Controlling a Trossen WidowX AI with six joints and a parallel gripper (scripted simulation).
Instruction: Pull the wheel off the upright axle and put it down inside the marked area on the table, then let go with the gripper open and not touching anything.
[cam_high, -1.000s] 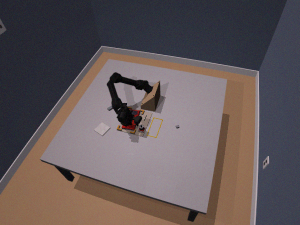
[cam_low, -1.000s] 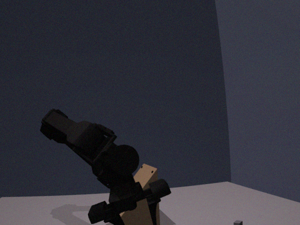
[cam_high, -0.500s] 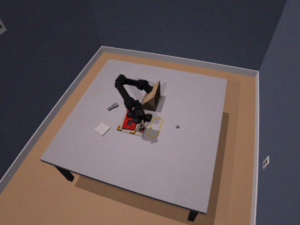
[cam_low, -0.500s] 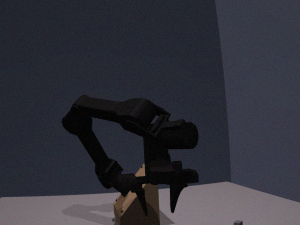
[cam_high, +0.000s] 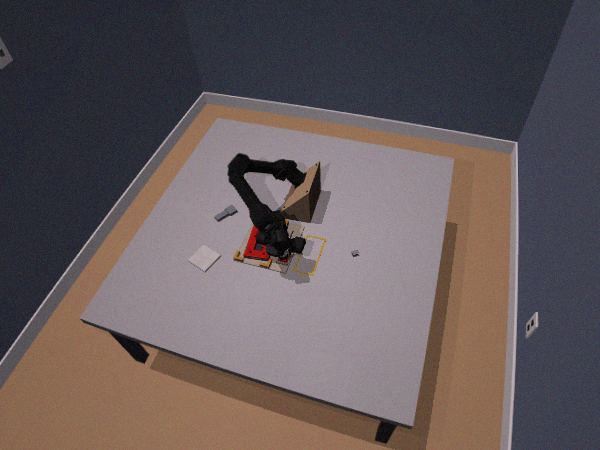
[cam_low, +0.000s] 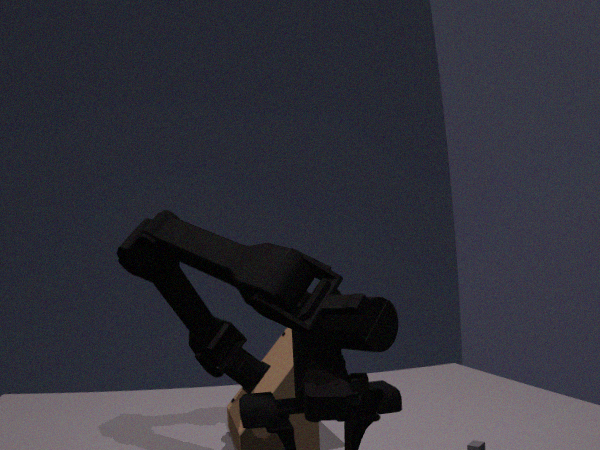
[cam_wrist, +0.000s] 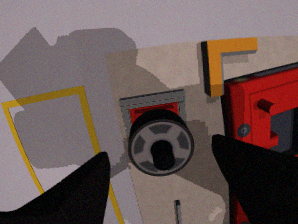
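Note:
The wheel (cam_wrist: 176, 142), dark with a grey spoked face, sits around the upright black axle (cam_wrist: 162, 157) on a beige board (cam_wrist: 172, 62). In the top view the arm hides the wheel. The marked area is a yellow outline (cam_wrist: 89, 117) (cam_high: 319, 257) on the table beside the board; no object shows inside the part in view, only shadow. My gripper (cam_wrist: 160, 151) is open, pointing down over the wheel, with one finger on each side in the wrist view and a gap to both. Its fingertips are cut off in the exterior view and hidden in the top view.
A red part (cam_wrist: 257, 90) (cam_high: 250, 245) with orange corner brackets (cam_wrist: 215, 65) stands beside the wheel. A wooden wedge (cam_high: 302, 202) (cam_low: 307, 432) stands behind. A white tile (cam_high: 204, 258), a grey tool (cam_high: 226, 213) and a small grey block (cam_high: 355, 253) (cam_low: 476, 445) lie farther off.

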